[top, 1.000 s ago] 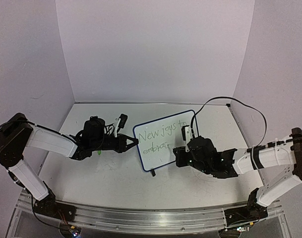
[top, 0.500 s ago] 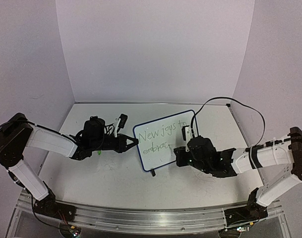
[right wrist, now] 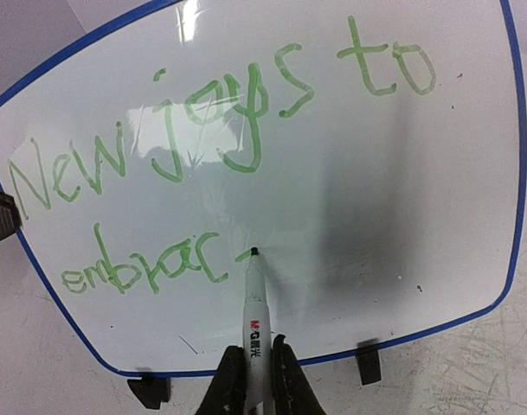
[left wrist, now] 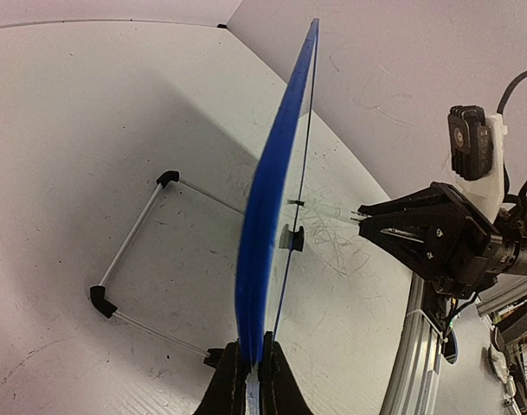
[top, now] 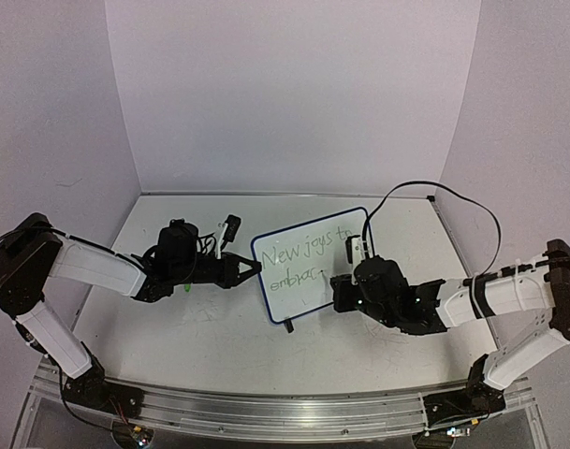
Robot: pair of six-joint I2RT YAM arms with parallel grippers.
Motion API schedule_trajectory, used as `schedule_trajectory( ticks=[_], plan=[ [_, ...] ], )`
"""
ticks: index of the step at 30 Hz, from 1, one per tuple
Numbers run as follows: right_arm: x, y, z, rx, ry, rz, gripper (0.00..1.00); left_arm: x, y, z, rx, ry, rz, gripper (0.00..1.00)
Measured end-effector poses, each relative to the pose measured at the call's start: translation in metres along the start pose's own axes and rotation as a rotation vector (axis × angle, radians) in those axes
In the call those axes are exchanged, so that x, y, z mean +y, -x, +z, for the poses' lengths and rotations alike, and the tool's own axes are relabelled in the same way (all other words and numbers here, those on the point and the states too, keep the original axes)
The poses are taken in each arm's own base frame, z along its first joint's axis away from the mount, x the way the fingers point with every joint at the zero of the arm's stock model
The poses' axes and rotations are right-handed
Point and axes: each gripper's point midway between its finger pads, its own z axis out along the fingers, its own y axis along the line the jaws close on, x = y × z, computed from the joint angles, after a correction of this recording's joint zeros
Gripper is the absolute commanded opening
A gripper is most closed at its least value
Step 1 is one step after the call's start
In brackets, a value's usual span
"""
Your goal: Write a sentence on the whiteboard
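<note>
Not much has changed since half a second ago. My right gripper [top: 344, 292] has crept a touch to the right along the lower line, and my left gripper [top: 254, 269] and the whiteboard [top: 308, 297] sit exactly where they were. The lettering looks the same from above, too small to see any new stroke.

Left fingers [left wrist: 231, 380] are pinched shut on the whiteboard's [left wrist: 261, 216] blue rim, so the board stands on edge straight out ahead of them. Its wire stand [left wrist: 131, 251] rests on the table [left wrist: 90, 112] off to the left of them.

Right fingers [right wrist: 231, 373] are clamped around a marker [right wrist: 255, 322] that pokes up and forward from between them. Its tip touches the whiteboard [right wrist: 419, 216] just past the fingertips. The barrel reads "M&G", with small characters under it that I can't make out.

The sentence [right wrist: 220, 130] is in green, up ahead of my right fingers. Top line reads "New joys to" and the lower line reads "embrac". There's a short dash right after the "c", and the marker tip sits at its right end. So the last letter isn't formed yet.

The board's two black feet [right wrist: 367, 365] are down either side of my right fingers, at the bottom rim.
</note>
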Motion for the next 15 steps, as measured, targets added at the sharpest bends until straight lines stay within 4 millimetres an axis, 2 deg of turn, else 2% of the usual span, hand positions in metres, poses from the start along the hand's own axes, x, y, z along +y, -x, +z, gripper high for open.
schedule_trajectory(
  ticks=[15],
  plan=[
    [0.0026,0.0089,0.0008,-0.020,0.001,-0.013,0.00,-0.0009,-0.0005,0.0000,0.003,-0.005,0.001,0.00]
  ],
)
